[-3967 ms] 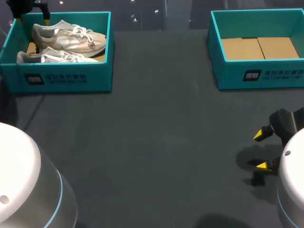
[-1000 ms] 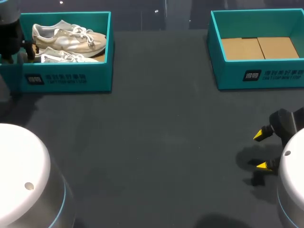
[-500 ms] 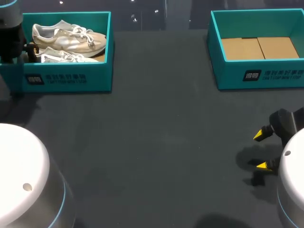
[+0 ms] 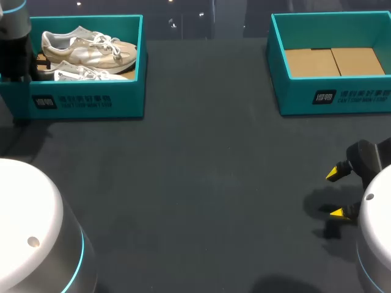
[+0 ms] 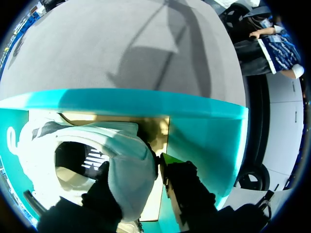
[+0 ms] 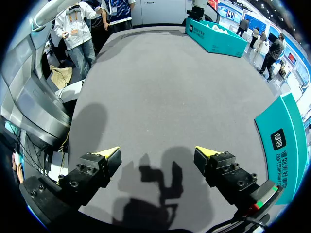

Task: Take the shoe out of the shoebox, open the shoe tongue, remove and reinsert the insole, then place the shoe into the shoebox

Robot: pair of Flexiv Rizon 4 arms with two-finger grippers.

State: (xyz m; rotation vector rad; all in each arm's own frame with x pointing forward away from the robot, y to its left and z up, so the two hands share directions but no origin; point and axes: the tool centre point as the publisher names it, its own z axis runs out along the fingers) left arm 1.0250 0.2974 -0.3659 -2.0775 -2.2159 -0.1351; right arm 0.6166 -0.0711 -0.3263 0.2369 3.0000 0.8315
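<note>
Left gripper in shoebox, apparently clamped on shoe heel. Right gripper spread wide, well apart from shoebox.

Desk: dark grey, plain. Left shoebox and right shoebox: teal, black print; right one's floor brown. Near shoe: white, black inside. Far shoe: white and beige. Right fingers: yellow tips.

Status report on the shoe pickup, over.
Left gripper shut on shoe heel, shoe in shoebox. Right gripper open, above table. Shoebox wall close beside left fingers.
</note>
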